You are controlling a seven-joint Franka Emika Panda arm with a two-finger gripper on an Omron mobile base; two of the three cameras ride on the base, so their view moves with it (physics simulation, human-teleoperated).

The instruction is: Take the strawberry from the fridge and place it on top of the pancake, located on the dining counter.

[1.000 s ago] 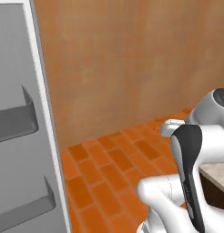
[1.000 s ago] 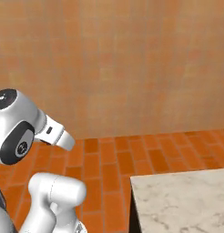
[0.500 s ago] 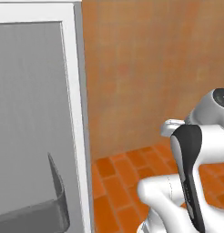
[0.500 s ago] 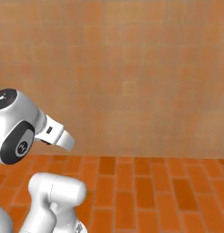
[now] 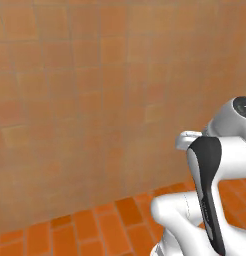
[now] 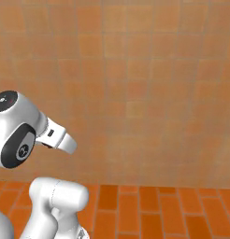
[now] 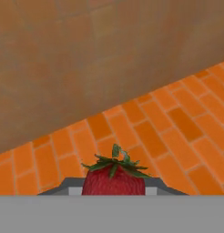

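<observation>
Pinched tight in the end effector (image 7: 114, 193): the strawberry (image 7: 114, 181), bottom middle of the hand view. Behind it, orange brick floor (image 7: 145, 136) and tan tiled wall (image 5: 95, 100). Nothing blocking.

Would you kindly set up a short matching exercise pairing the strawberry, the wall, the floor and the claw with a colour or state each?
Things:
1. strawberry
2. wall
3. floor
4. claw

Descriptions:
A. orange brick pattern
B. shut on the berry
C. red with green leaves
D. tan square tiles

Pairs: 1-C, 2-D, 3-A, 4-B
</observation>
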